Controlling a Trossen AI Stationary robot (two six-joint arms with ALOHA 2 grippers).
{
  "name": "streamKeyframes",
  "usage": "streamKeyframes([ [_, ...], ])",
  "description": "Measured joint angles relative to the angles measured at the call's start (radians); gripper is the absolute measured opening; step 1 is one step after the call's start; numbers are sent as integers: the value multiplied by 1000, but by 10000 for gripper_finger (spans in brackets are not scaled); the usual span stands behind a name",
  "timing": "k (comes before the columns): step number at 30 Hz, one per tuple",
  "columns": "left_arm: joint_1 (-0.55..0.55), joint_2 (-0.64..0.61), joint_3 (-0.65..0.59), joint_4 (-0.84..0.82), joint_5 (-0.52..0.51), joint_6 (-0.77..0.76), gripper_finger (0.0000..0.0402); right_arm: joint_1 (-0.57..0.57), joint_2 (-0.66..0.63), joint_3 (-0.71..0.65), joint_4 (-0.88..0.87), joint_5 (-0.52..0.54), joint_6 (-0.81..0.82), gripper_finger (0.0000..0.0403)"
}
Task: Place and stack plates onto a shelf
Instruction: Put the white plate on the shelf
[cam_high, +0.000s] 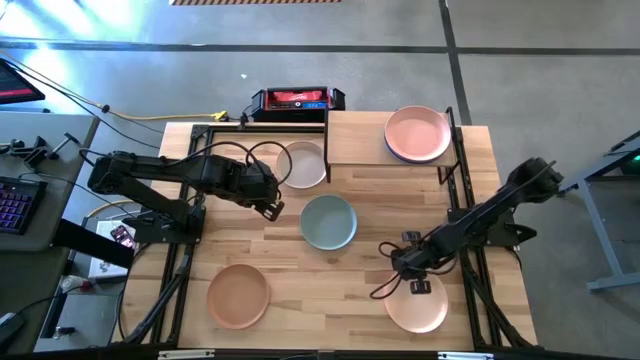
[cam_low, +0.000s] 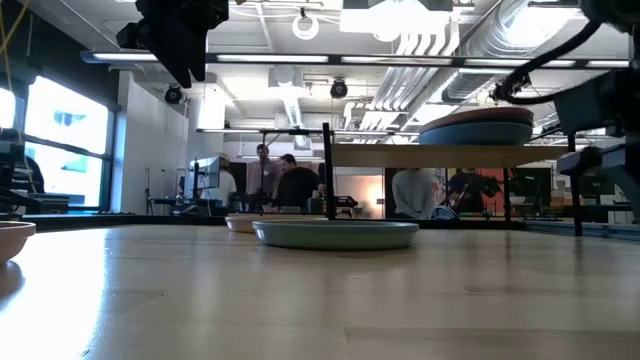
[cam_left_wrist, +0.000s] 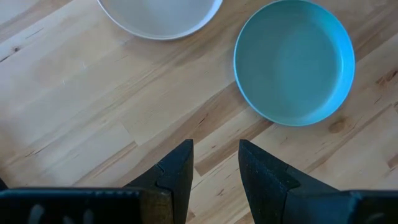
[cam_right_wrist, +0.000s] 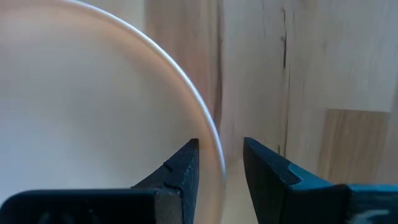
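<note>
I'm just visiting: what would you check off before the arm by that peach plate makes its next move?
1. Right gripper straddles the peach plate's rim: ok.
2. Right fingers closed on the rim: not ok, a gap shows.
3. Shelf has room beside the pink plate stack: ok.
4. Left gripper empty, above bare table: ok.
5. Sage green plate away from the right arm: ok.
6. Stack height on shelf: cannot tell.

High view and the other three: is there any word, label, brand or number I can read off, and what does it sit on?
None can be read in any view.
red and black box beyond the table's far edge: pale marks on its red top, too small to read.
small white tag under the right arm: nothing legible.
plates and shelf: no print shows.
</note>
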Motion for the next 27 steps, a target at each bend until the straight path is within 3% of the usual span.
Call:
streamKeyframes([
  [7, 0, 0, 0, 0, 0, 0, 115, 0, 25, 5, 6, -7, 8, 91],
  [14, 0, 0, 0, 0, 0, 0, 115, 0, 4, 2, 10, -50, 26, 7],
  [27, 0, 0, 0, 0, -1, 12, 115, -3, 4, 5, 3, -95, 136, 1],
])
